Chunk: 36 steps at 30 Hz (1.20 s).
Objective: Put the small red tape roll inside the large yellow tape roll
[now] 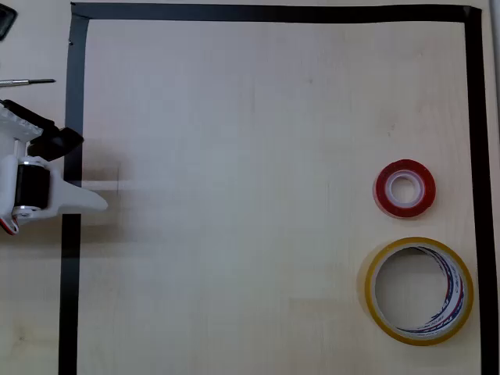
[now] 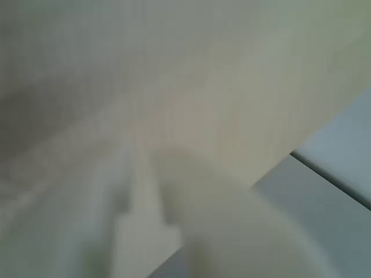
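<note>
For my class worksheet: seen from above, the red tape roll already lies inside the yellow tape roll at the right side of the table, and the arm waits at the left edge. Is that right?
Not quite. In the overhead view the red tape roll lies outside the yellow tape roll, just above it in the picture and apart from it. Both are at the right side of the table, and the arm's gripper waits at the left edge.

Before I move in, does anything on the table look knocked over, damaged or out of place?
Nothing stands out. The small red tape roll and the large yellow tape roll both lie flat, close together but apart, inside the black tape border. The gripper sits far off at the overhead view's left edge.
</note>
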Motion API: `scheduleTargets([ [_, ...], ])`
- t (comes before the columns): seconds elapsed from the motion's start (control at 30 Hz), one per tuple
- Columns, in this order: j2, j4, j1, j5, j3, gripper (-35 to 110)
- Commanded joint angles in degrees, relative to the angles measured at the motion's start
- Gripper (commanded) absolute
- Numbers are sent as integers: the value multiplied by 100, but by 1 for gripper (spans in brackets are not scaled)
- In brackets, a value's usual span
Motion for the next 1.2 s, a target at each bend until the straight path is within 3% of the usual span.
scheduleTargets([
  [0.0, 185, -35, -44, -149, -35, 0],
  [0.43, 185, -492, -53, -149, 88, 0],
  [0.67, 79, -193, -378, -123, -589, 0],
  [0.9, -1890, -554, -686, -123, -1960, 0],
  [1.17, -5335, -1819, -686, -114, -4192, 0],
])
